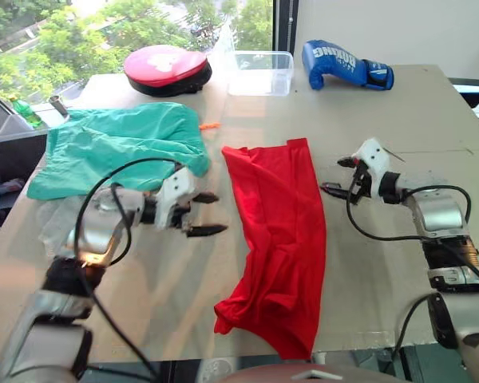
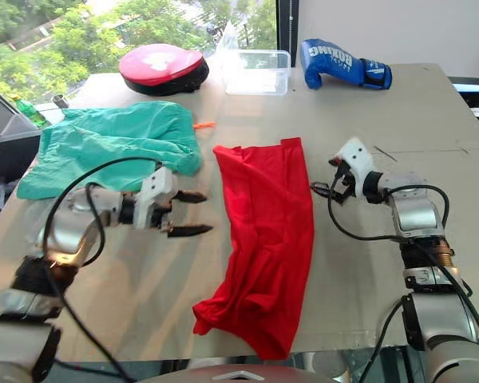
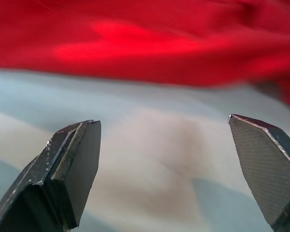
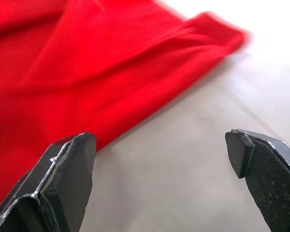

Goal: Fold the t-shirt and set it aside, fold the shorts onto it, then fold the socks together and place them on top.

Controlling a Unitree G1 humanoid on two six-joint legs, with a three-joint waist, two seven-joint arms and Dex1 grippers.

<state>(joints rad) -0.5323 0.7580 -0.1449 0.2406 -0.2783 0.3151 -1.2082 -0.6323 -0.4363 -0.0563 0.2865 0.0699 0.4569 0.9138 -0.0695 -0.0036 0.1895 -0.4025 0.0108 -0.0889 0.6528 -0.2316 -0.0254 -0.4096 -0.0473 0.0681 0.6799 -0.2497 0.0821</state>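
The red t-shirt [image 1: 275, 231] lies folded into a long strip down the middle of the table, bunched at its near end. To its left, at the back, the teal-green shorts [image 1: 116, 144] are spread out, with an orange drawstring end [image 1: 210, 125] poking out. A pale grey patch that looks like the socks [image 1: 54, 219] sits partly under my left forearm. My left gripper [image 1: 214, 213] is open just left of the t-shirt, its fingers pointing at it. On the t-shirt's right, my right gripper [image 1: 334, 176] is open close to the upper edge. The red cloth [image 4: 87, 72] lies just beyond its fingertips.
At the back stand a pink and black round pad [image 1: 168, 68], a clear plastic container [image 1: 260, 72] and a blue boxing glove [image 1: 347, 65]. Bare tabletop [image 1: 399, 120] stretches right of the t-shirt. The table's front edge runs just below the t-shirt's near end.
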